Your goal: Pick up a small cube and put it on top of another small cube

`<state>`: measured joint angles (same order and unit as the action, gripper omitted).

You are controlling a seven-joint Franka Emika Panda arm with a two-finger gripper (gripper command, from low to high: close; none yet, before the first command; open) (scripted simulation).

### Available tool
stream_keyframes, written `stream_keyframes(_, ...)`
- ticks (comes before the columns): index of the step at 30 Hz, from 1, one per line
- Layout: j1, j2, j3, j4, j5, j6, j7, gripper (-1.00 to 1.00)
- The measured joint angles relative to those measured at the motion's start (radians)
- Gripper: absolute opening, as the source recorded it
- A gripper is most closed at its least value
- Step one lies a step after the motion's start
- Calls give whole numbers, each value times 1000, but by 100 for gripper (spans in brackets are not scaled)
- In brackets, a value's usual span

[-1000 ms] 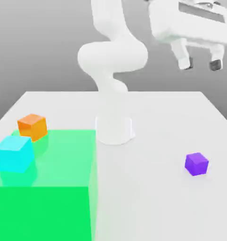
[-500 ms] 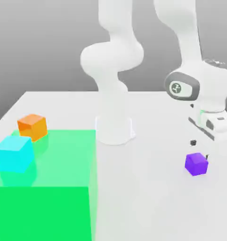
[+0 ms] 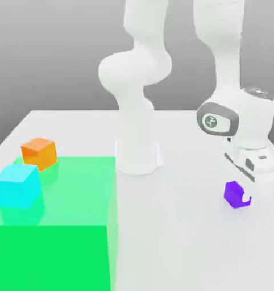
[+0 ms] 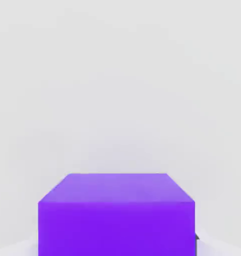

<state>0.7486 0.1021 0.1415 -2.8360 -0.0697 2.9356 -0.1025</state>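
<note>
the cyan cube (image 3: 17, 186), nearest on the green block (image 3: 54, 256), could be knocked by a low carry, while the purple cube (image 3: 235, 195), farther back toward the exterior view's right, might slip from the gripper (image 3: 240, 194) closed on it if gripped unevenly.

The small cube (image 3: 234, 194) is plain purple, with flat faces and straight edges, its top a lighter purple than its side in the hand view. It sits level between the fingers of the gripper (image 4: 116, 246), which is closed on it. In the exterior view it lies toward the right, over the pale surface (image 3: 179, 227), turned at an angle, one corner partly covered. Whether its underside touches the surface is unclear.
</note>
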Motion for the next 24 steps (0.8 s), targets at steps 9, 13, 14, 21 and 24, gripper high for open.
stream_keyframes(9,-194,-141,-190,189,53,-327,132,-100)
stream_keyframes(13,-369,-166,-273,347,46,-507,265,-100)
stream_keyframes(14,-410,-172,-293,383,45,-550,296,-100)
stream_keyframes(21,-675,-215,-437,635,33,-841,512,-100)
stream_keyframes(24,-755,-221,-496,705,30,-917,586,-100)
